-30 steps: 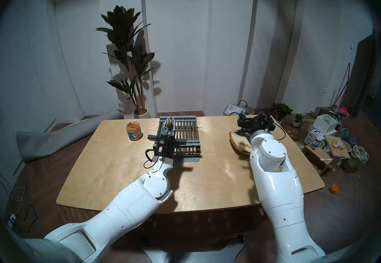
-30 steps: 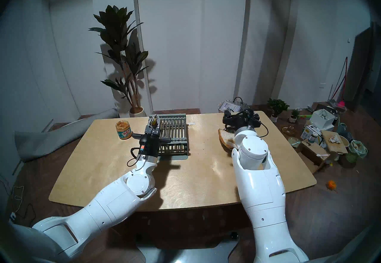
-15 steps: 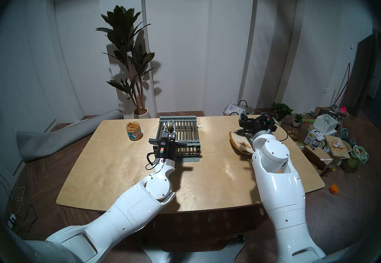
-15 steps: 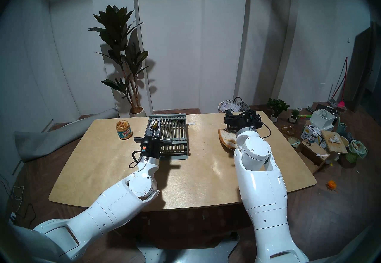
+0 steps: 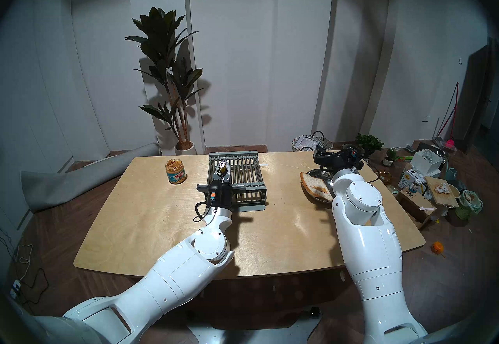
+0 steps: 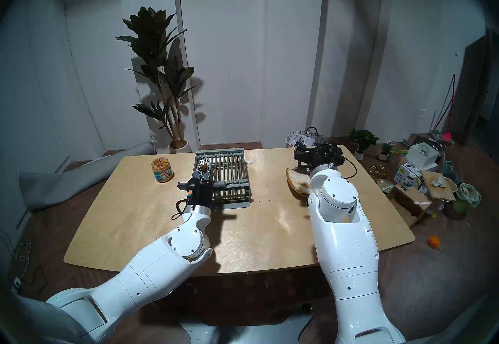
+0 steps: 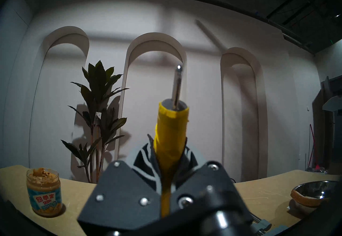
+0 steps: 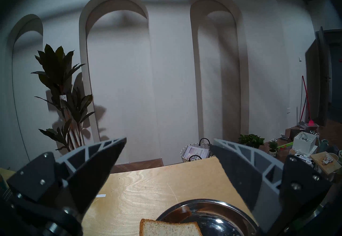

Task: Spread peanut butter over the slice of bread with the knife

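Gripping the knife [image 7: 171,133] by its yellow handle, the left gripper [image 5: 222,170] hovers over the rack [image 5: 243,173]; the blade is probably hidden. Right gripper [image 8: 168,172] gapes, empty, above the bread [image 5: 316,186] in the dish [image 5: 322,174]. Jar [image 5: 176,171] stands left.

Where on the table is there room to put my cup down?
Bare wood lies between the rack and the steel dish, and along the table edge nearest the robot. The jar and the rack crowd the far left.
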{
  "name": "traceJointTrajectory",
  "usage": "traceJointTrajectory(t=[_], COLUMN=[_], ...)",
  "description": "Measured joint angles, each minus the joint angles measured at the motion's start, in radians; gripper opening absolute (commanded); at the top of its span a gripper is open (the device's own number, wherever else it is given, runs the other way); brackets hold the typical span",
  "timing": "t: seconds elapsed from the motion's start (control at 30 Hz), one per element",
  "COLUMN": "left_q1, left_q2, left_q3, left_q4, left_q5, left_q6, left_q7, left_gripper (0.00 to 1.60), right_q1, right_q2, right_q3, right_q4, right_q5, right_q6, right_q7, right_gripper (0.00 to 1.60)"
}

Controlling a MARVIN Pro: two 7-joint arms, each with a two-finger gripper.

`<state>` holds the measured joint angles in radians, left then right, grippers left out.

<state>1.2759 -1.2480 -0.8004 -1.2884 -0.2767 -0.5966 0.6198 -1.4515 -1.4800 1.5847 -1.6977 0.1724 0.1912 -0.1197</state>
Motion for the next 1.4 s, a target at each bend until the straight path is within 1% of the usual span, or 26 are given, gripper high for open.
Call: traceJointTrajectory(t=[0.2,0.37,0.4,0.43,0.47,0.5,0.53,0.6,0.63,0.97,1.0,1.03,1.1,1.13,1.17,1.23,1.3,1.33,1.37,1.4], left_q1=[0.005,0.011,0.011,0.012,0.014,0.015,0.016,0.017,0.018,0.026,0.028,0.03,0.035,0.038,0.042,0.047,0.052,0.055,0.056,0.057], left_q2=[-0.005,-0.005,-0.005,-0.005,-0.005,-0.005,-0.004,-0.004,-0.003,0.008,0.01,0.014,0.021,0.025,0.03,0.037,0.043,0.048,0.05,0.054], left_q3=[0.004,0.009,0.009,0.01,0.01,0.011,0.011,0.011,0.011,0.008,0.007,0.006,0.002,-0.001,-0.005,-0.012,-0.021,-0.027,-0.031,-0.035], left_q4=[-0.01,-0.029,-0.032,-0.035,-0.042,-0.044,-0.046,-0.052,-0.055,-0.079,-0.085,-0.093,-0.115,-0.127,-0.145,-0.169,-0.196,-0.212,-0.221,-0.233], left_q5=[0.01,0.01,0.009,0.009,0.007,0.007,0.006,0.005,0.005,0.004,0.006,0.007,0.007,0.007,0.005,0.001,-0.007,-0.013,-0.016,-0.021], left_q6=[0.013,0.037,0.04,0.044,0.053,0.056,0.058,0.065,0.067,0.081,0.082,0.082,0.083,0.083,0.083,0.081,0.078,0.072,0.07,0.067], left_q7=[0.021,0.03,0.032,0.033,0.034,0.035,0.035,0.035,0.034,0.033,0.036,0.04,0.048,0.051,0.056,0.063,0.069,0.073,0.075,0.078], left_gripper=[0.45,0.56,0.63,0.65,1.04,1.24,1.37,1.49,1.6,1.6,1.44,1.36,1.36,1.22,1.12,1.07,0.97,0.82,0.77,0.65], right_q1=[0.005,0.009,0.01,0.01,0.012,0.012,0.012,0.013,0.013,0.013,0.013,0.013,0.013,0.013,0.013,0.013,0.014,0.014,0.014,0.015], right_q2=[0.003,0.004,0.004,0.004,0.003,0.003,0.003,0.003,0.003,0.001,0.0,-0.001,-0.002,-0.002,-0.003,-0.003,-0.004,-0.004,-0.005,-0.005], right_q3=[-0.004,-0.008,-0.008,-0.008,-0.009,-0.009,-0.009,-0.009,-0.009,-0.009,-0.01,-0.01,-0.01,-0.011,-0.011,-0.012,-0.013,-0.014,-0.014,-0.015], right_q4=[0.003,0.004,0.004,0.005,0.006,0.006,0.006,0.006,0.006,0.003,0.003,0.003,0.002,0.002,0.002,0.002,0.002,0.002,0.001,0.001], right_q5=[-0.004,-0.005,-0.005,-0.005,-0.006,-0.006,-0.006,-0.006,-0.006,-0.008,-0.009,-0.009,-0.01,-0.01,-0.011,-0.012,-0.012,-0.013,-0.013,-0.013], right_q6=[0.0,0.0,0.0,0.0,0.0,0.0,0.0,0.0,0.0,0.0,0.0,0.0,0.0,0.0,0.0,0.001,0.002,0.002,0.003,0.003], right_q7=[0.003,0.006,0.006,0.006,0.007,0.007,0.007,0.008,0.008,0.009,0.009,0.008,0.006,0.005,0.004,0.002,0.001,0.0,-0.001,-0.002], right_gripper=[1.6,1.6,1.6,1.6,1.6,1.6,1.6,1.6,1.6,1.6,1.6,1.6,1.6,1.6,1.6,1.6,1.6,1.6,1.6,1.6])
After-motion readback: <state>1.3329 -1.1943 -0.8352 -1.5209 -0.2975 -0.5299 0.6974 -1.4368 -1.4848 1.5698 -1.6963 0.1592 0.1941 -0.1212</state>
